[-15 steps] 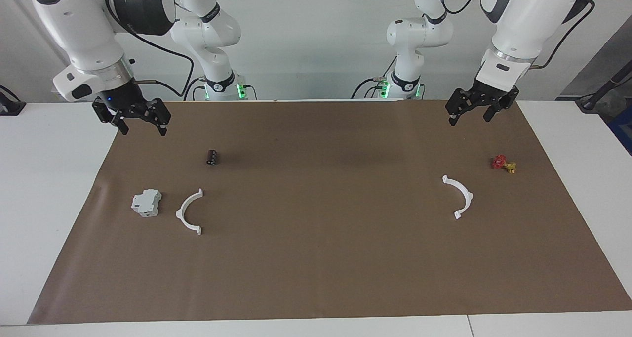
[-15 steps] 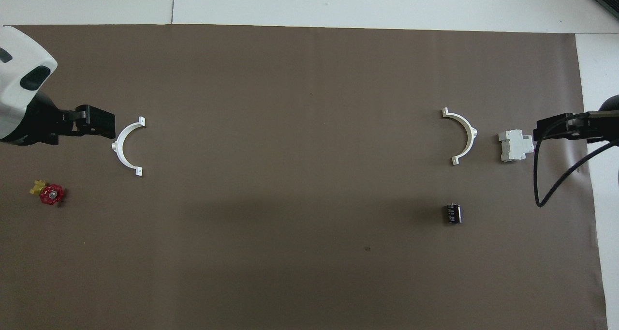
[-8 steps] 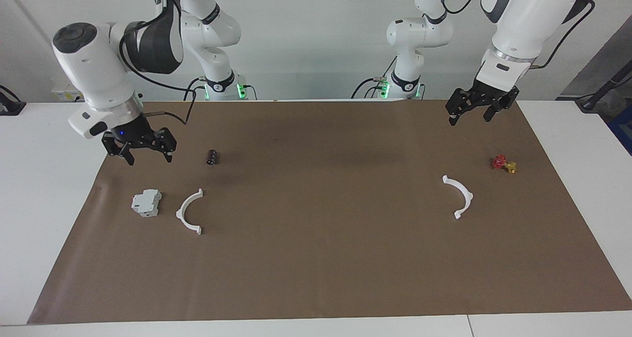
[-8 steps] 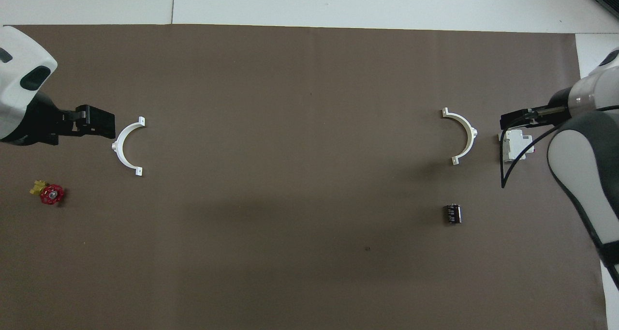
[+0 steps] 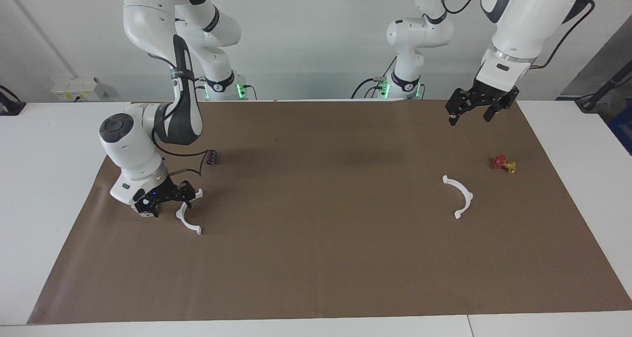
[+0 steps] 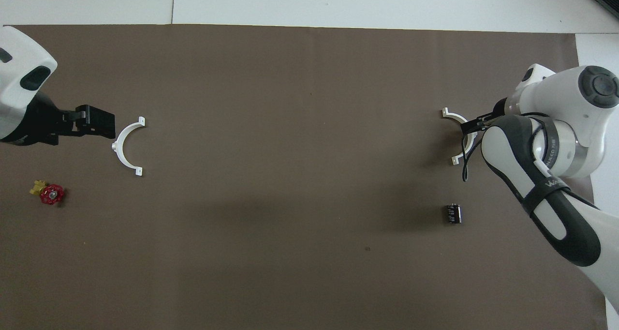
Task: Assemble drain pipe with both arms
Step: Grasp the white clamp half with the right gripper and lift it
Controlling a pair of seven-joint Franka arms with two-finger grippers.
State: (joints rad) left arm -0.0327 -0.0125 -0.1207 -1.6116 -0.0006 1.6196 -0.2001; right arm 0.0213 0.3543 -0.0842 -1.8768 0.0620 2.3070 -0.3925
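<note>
The counter (image 5: 49, 179) looks smooth and white, covered by a matt brown paper-like sheet (image 5: 321, 258). Both half-rings (image 5: 459, 198) (image 5: 190, 223) look like smooth white plastic. The arms' shells (image 5: 133, 149) are glossy white; each claw (image 5: 475, 107) (image 5: 165, 201) is matt black.

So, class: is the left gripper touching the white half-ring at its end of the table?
Apart. The facing view shows the left gripper hanging high, a wide stretch of brown mat between it and the half-ring.

On the table (image 5: 316, 277), one half-ring (image 5: 189, 220) lies toward the right arm's end, the other half-ring (image 5: 459, 196) toward the left arm's end, beside the valve (image 5: 503, 163).
</note>
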